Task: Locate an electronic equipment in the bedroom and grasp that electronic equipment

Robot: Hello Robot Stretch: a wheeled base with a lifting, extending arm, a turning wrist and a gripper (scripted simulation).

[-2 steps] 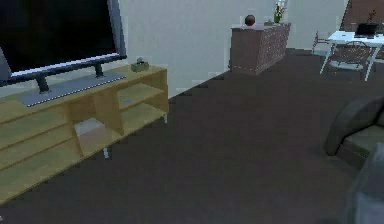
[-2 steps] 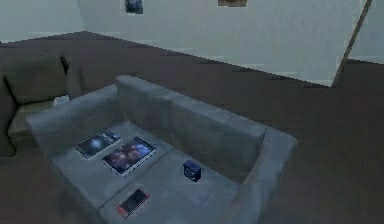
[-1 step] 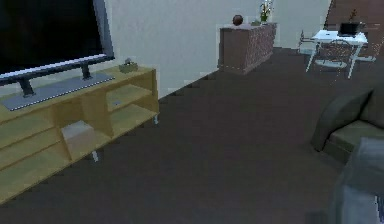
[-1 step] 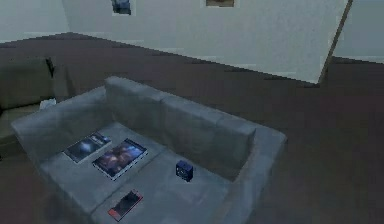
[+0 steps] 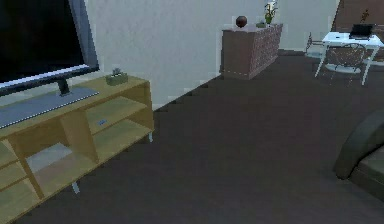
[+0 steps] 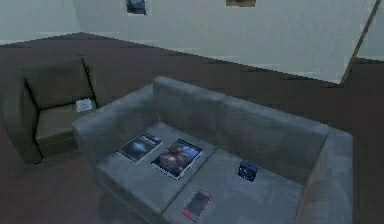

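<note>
TV point(image 5: 35, 40) cut off at left edge; laptop point(image 5: 361, 32) tiny on far table point(image 5: 335, 40); print on magazines point(image 6: 177, 157) on sofa point(image 6: 250, 125) unreadable; gripper jaws: can't tell.

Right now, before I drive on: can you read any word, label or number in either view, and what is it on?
No text can be read anywhere.
Flat printed cover on the sofa: marks too small to read.
Smaller cover beside it: too small.
Television: dark screen, no text.
Small box on the TV stand: too small.
Wall picture: no legible writing.
</note>
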